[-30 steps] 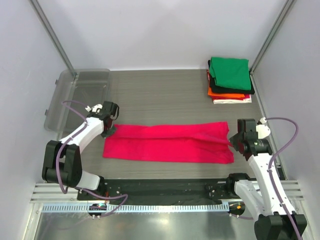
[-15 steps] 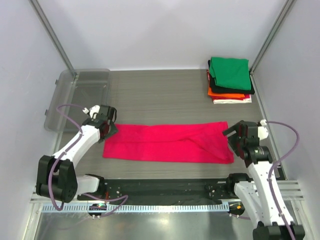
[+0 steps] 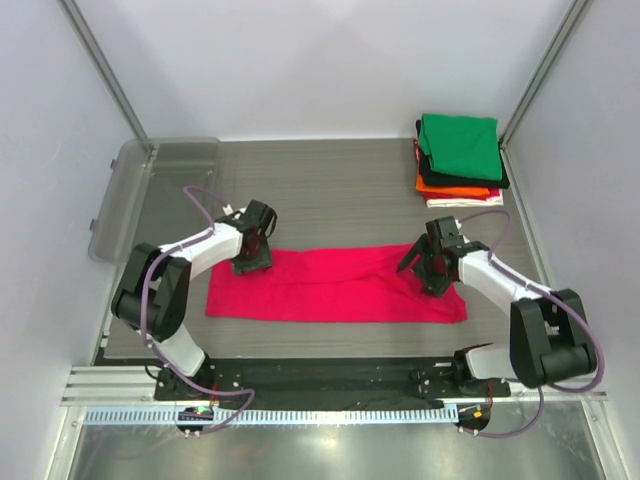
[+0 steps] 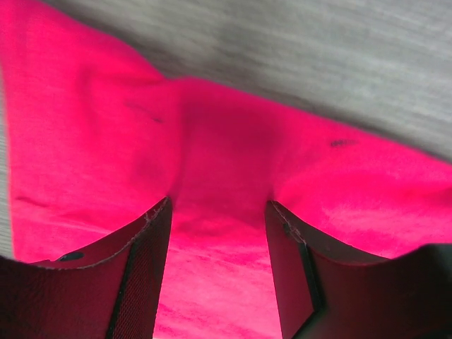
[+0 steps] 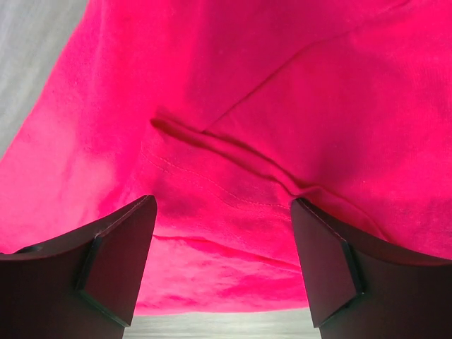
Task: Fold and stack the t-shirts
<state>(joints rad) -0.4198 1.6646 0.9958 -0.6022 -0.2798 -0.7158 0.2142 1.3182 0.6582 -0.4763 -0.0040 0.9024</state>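
Centrally, a bright crimson-pink cloth t-shirt (image 3: pixel 335 285) lies flat on the grey wood-grain table (image 3: pixel 330 190), folded into a long band that runs left to right in front of both arms. A creased ridge crosses its right part, plain in the right wrist view (image 5: pixel 282 106); its far edge meets bare tabletop in the left wrist view (image 4: pixel 233 155). The left gripper (image 3: pixel 250 263) is low over the band's far left edge, its dark fingers (image 4: pixel 141 282) parted moderately with pink cloth showing between them and nothing pinched. The right gripper (image 3: pixel 432 272) is low over the band's right end, spread wide above the ridge and holding nothing. Well apart, in the far right corner, sits a stack of folded t-shirts (image 3: pixel 458 175): green on top, then black, orange and white. A clear plastic tub (image 3: pixel 160 190) stands at the far left.
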